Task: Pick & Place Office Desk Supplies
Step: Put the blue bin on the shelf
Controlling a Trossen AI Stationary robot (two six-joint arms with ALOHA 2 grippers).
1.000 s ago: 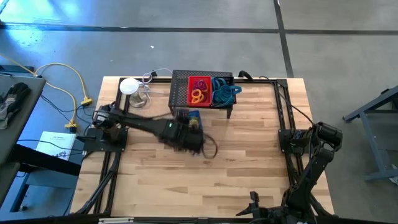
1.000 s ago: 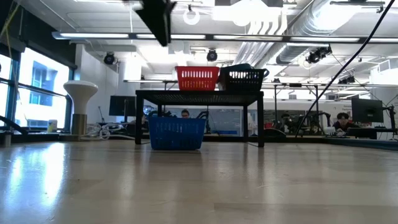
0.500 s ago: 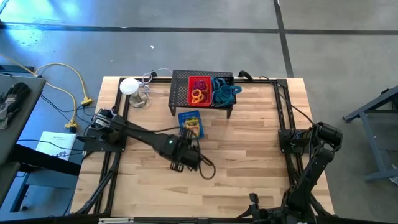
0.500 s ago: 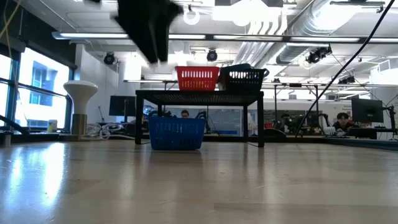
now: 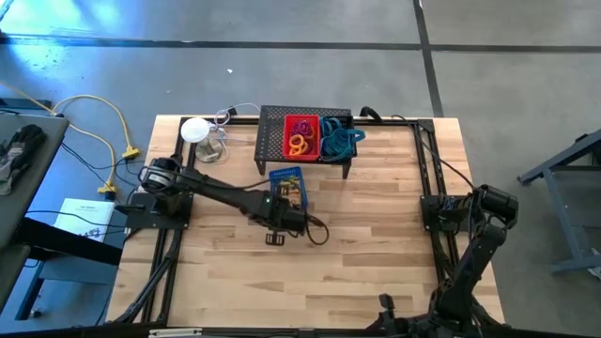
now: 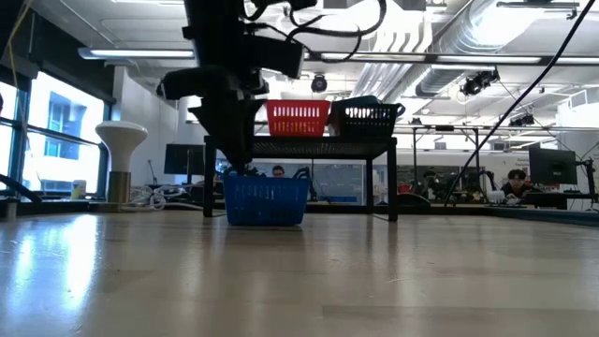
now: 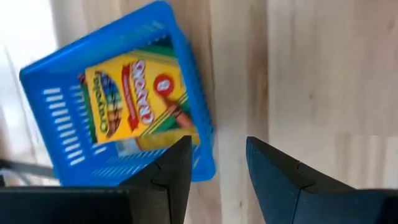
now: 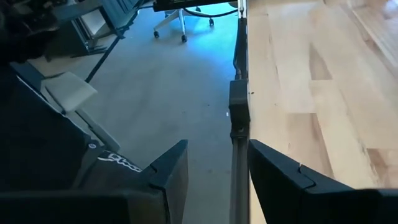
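A yellow crayon box (image 7: 134,99) lies flat in a small blue bin (image 7: 56,118), which stands on the table just in front of the black mesh rack (image 5: 272,122). On the rack, a red bin holds orange, yellow and purple rings (image 5: 299,143). Beside it, a black bin holds bluish cords (image 5: 338,139). My left gripper (image 7: 219,152) hangs open above the blue bin's near edge, pointing steeply down with nothing between its fingers. In the low view it (image 6: 245,167) shows above the blue bin (image 6: 267,201). My right gripper (image 8: 217,158) waits open at the table's near right edge.
A white mushroom-shaped object (image 5: 195,130) and loose cables sit at the far left corner. Black frame rails run along the table's left and right sides (image 5: 427,178). Bare wood (image 5: 376,235) spreads across the middle and near part of the table.
My left gripper has sunk toward the table by the blue bin and tipped to point more steeply down. In the high view it no longer covers the bin, so the crayon box shows.
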